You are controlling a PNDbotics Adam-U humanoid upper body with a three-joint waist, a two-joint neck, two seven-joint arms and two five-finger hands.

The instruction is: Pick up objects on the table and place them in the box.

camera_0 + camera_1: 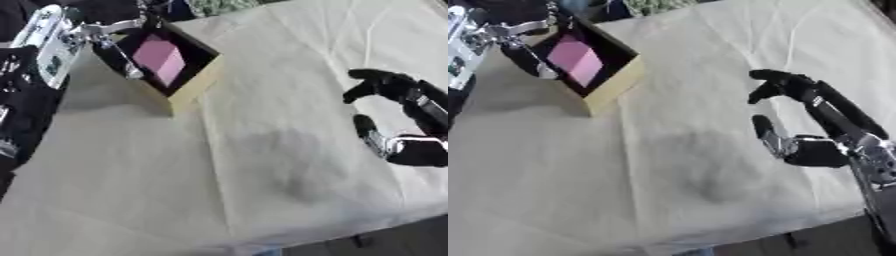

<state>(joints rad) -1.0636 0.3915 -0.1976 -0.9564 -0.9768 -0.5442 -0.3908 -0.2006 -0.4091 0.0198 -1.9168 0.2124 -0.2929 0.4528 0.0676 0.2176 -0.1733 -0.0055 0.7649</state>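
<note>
R hand [811, 145] hovers over bare cloth at about 3 o'clock in the right eye view, fingers spread and relaxed, thumb apart, holding nothing. L hand [112, 42] is up at 11 o'clock, at the near-left rim of the box [194, 86]; its fingers look thin and extended against the wall, but whether they curl on anything, can't tell.

Risks, as I judge them:
1. L hand sits against the box wall, so any sideways pull could tip or drag the box off its spot near the table [262, 200] edge at 11 o'clock.
2. Cloth is wrinkled; a low sweep by R hand could bunch it and shift the box.

Task thing: 1 pink block [160, 58] lies inside the box, tilted, just beside L hand, at roughly 10 o'clock from R hand and well apart from it. No other loose objects visible on the cloth.
</note>
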